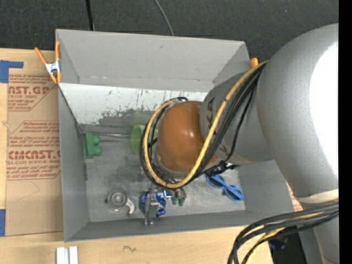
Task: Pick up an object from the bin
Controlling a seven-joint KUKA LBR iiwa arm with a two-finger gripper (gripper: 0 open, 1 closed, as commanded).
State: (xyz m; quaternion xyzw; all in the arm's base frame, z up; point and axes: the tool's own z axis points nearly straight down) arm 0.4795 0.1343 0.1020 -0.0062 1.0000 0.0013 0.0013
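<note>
My gripper (153, 207) pokes out below the arm's orange cover, low in the bin near its front wall. Blue and white parts show around it, and I cannot tell whether they belong to it or to a thing under it. Just to its left lies a clear round lid-like thing (117, 198) on the bin floor. To its right lies a blue plastic thing (226, 186), partly under the arm. A pale green thing (137, 138) lies at mid-bin, half hidden behind the cover.
A green block-like thing (92, 146) rests against the left wall of the bin. The arm and its cables cover the right half of the bin. The bin's sloping walls stand close to the gripper at the front.
</note>
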